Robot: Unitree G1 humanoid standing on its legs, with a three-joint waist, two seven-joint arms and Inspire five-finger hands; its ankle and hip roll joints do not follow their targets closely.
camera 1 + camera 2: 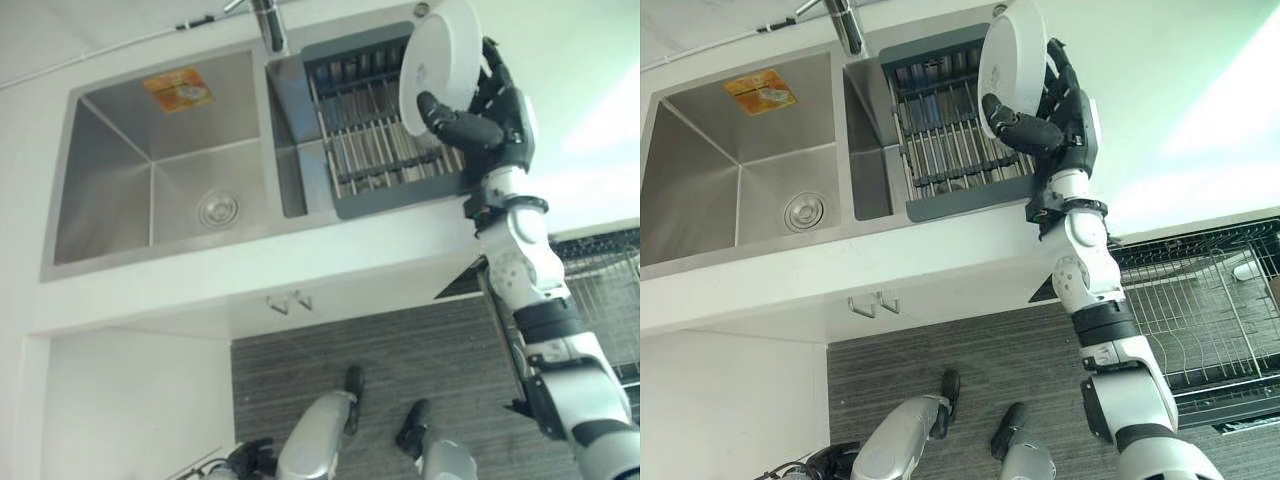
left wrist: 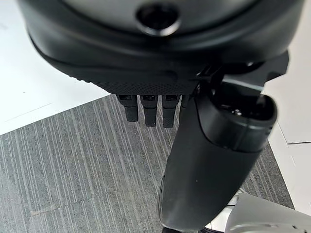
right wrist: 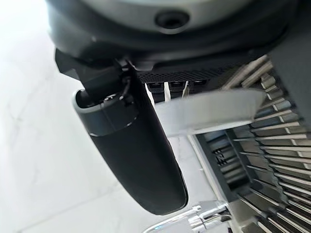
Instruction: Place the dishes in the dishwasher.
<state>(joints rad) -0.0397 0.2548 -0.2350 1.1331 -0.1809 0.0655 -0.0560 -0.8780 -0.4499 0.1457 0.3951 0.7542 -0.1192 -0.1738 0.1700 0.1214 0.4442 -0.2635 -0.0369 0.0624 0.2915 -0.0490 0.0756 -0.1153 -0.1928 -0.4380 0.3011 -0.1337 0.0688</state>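
Thumb (image 3: 131,145) fronts white plate (image 1: 440,65), fingers (image 1: 497,80) behind.

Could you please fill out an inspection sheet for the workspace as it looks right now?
Surface: white counter with a steel sink set into it; the basin holds nothing but its drain.
Job's things: one white plate, tilted on edge above the grey drying rack; the open dishwasher rack sits low to the robot's right.
Clutter: nothing seen.
Hands: right hand has its thumb and fingers clamped on the plate; left hand hangs over the floor, fingers mostly open, holding nothing.
Cables: thin ones near the left hand.
Surroundings: tap behind the sink, orange sticker on the basin wall, hooks under the counter, grey striped floor.
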